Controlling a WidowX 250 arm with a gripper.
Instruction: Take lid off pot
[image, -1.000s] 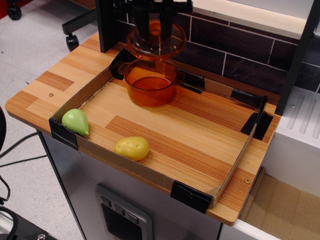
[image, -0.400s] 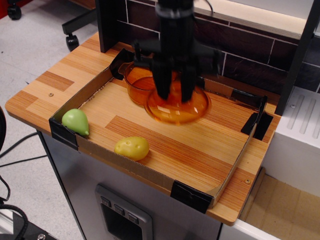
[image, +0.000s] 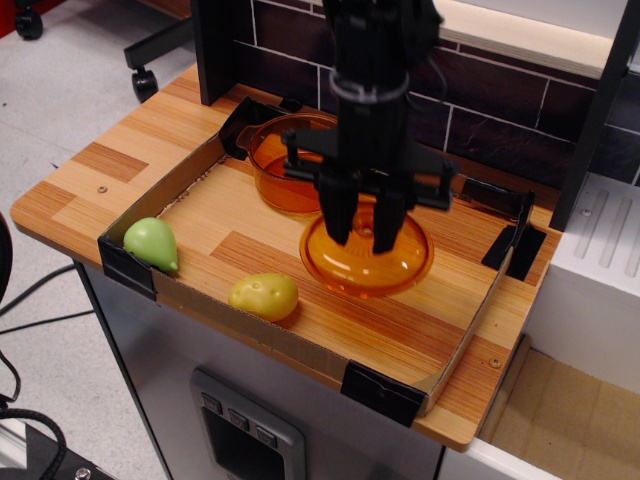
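The amber-orange pot (image: 285, 170) stands open at the back left of the cardboard-walled tray (image: 250, 330). The domed orange lid (image: 368, 260) is off the pot, to its front right, low over the tray's wooden floor. My black gripper (image: 364, 232) comes straight down onto the lid's centre, its two fingers closed around the knob.
A green pear-shaped toy (image: 151, 243) sits in the tray's left corner and a yellow potato toy (image: 265, 296) lies by the front wall. A dark brick-pattern wall (image: 480, 110) rises behind the tray. A white box (image: 595, 290) stands at the right.
The lid, held above the pot a second ago, has been carried forward and right and lowered towards the tray floor beside the pot. The pot has stayed in place.
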